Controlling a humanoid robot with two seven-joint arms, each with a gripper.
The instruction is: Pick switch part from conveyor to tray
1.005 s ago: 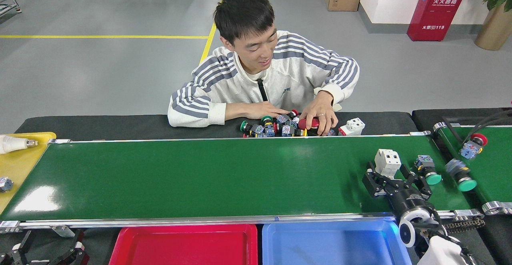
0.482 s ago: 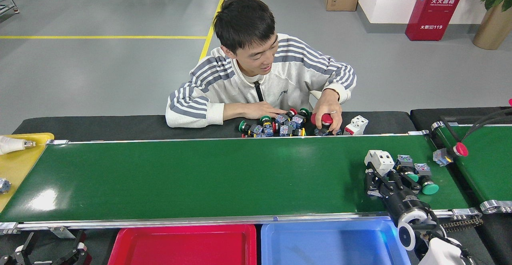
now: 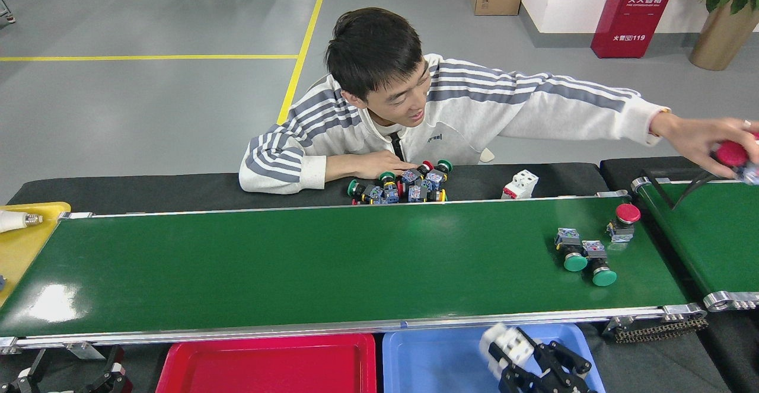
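Observation:
The conveyor (image 3: 296,262) runs across the view, a wide glossy green belt. At its right end lie two green-capped switch parts (image 3: 575,252) (image 3: 599,267) and a red-capped one (image 3: 622,220). My right gripper (image 3: 520,356) is below the belt's front rail, over the blue tray (image 3: 433,360), opening to let go of a white blocky switch part (image 3: 501,341). My left gripper (image 3: 65,378) shows only at the bottom left edge, below the belt, with its dark fingers spread wide and nothing between them.
A red tray (image 3: 267,363) sits left of the blue one. A person leans over the far side; one hand (image 3: 708,138) holds a red button over the shorter right belt (image 3: 699,239). A pile of switch parts (image 3: 400,185) and a white block (image 3: 520,184) lie on the black mat. A yellow tray (image 3: 24,251) is at far left.
My right gripper lifted the white switch part off the belt and carried it back over the blue tray. The buttons rode left along the belt. The person's arm reached out right.

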